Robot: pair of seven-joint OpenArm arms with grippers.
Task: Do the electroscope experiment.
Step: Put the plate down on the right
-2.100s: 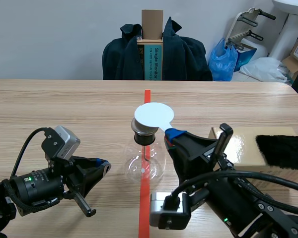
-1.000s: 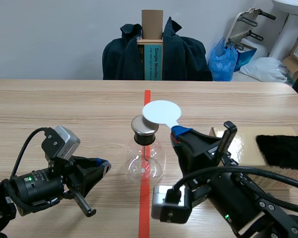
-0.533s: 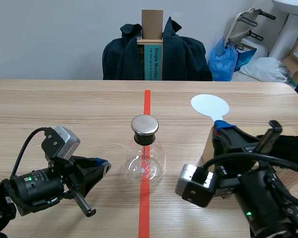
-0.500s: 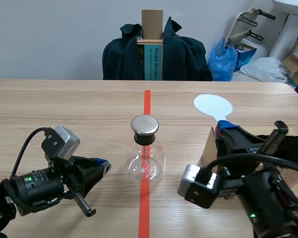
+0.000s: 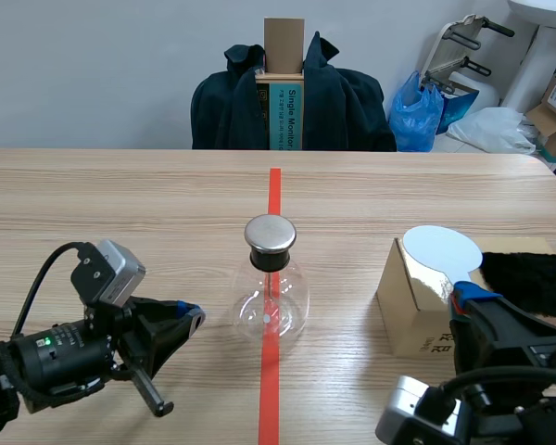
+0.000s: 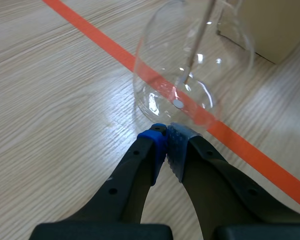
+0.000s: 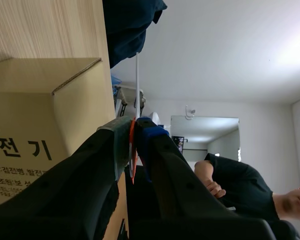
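Electroscope flask (image 5: pixel 271 297) stands upright; right gripper (image 5: pixel 473 297), clamped on the white disc (image 5: pixel 442 248) by its handle, holds it right of the flask over the cardboard box (image 5: pixel 408 315), beside the black fur (image 5: pixel 533 281); left gripper (image 6: pixel 166 135) is closed empty at the flask's base; the disc has already been brought to the cap and moved away.

A plain pale grey wall (image 5: pixel 93 65) closes the far side behind a light wood-grain table (image 5: pixel 120 204). Centred beyond the table, a dark jacket (image 5: pixel 343 102) is draped around a tall upright cardboard box (image 5: pixel 284 46). In the corner beside it lie a blue plastic bag (image 5: pixel 419 111), a white bag (image 5: pixel 496 128), a white pedestal basin (image 5: pixel 542 46) and a brown carton (image 5: pixel 554 104). Lighting is even and diffuse.
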